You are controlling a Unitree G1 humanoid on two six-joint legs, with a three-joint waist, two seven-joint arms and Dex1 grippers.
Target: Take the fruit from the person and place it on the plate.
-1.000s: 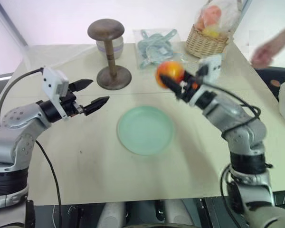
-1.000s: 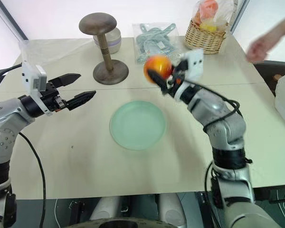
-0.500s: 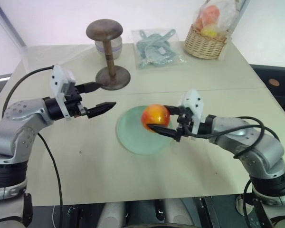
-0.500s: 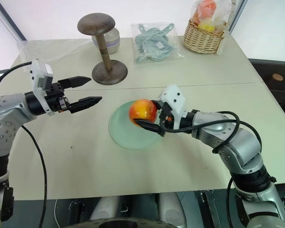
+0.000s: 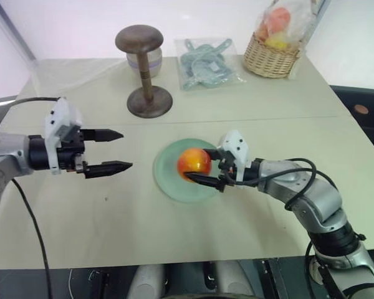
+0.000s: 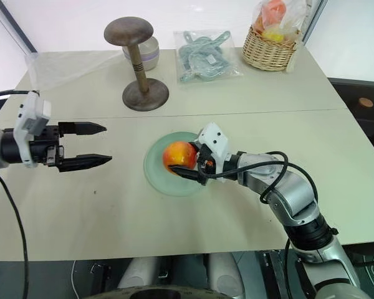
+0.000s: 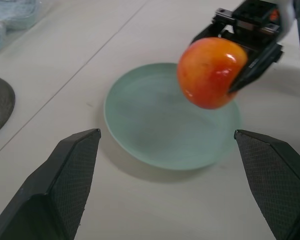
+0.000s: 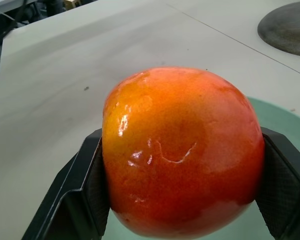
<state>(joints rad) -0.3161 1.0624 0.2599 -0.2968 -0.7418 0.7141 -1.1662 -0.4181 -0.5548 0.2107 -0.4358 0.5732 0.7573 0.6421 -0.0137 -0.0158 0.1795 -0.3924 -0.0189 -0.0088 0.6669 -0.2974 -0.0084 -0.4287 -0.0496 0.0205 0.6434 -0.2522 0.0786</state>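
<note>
The fruit is clamped between the two black fingers of the right gripper and is held over the plate, above the plate's middle; whether its underside touches the plate cannot be determined. In the right wrist view the fruit is seated between both finger pads, with the mint-green plate visible behind it. The plate rests flat on the table, near the table's centre. The left gripper is positioned well apart from the plate on the robot's left, with its fingers spread apart and nothing between them; its tips are directed toward the plate. At the far side of the table a wooden stand is located, with a small jar just behind it, a clear bag of pale blue items beside it, and a wicker basket of wrapped fruits at the far right corner
</note>
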